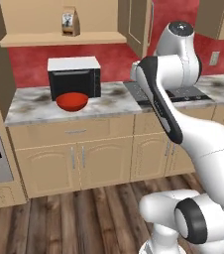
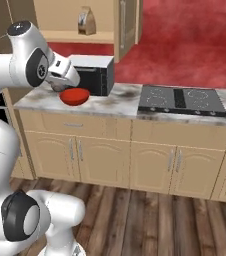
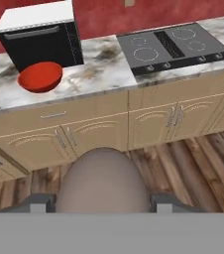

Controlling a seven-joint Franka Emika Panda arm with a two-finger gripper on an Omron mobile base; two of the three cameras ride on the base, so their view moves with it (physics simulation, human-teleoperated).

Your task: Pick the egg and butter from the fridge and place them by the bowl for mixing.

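The hand (image 3: 103, 206), at the bottom of the hand view, holds the brownish egg (image 3: 103, 181) between its two fingertips, above the wooden floor (image 3: 183, 158) in front of the cabinets. The egg looks light, smooth and fragile, best gripped gently across its middle. The red bowl (image 3: 39, 77) waits at upper left on the marbled bench (image 3: 94, 74), before the microwave (image 3: 39, 39), left of the cooktop (image 3: 176, 44).

Glossy red bowl (image 3: 39, 77) on mottled marble-look counter (image 3: 99, 74), smooth finish. Matt brownish-tan egg (image 3: 103, 181), slightly mottled; cooktop (image 3: 176, 47) smooth dark glass. Cabinets (image 1: 79, 158) pale matt wood, floor (image 2: 160, 225) dark wood planks.
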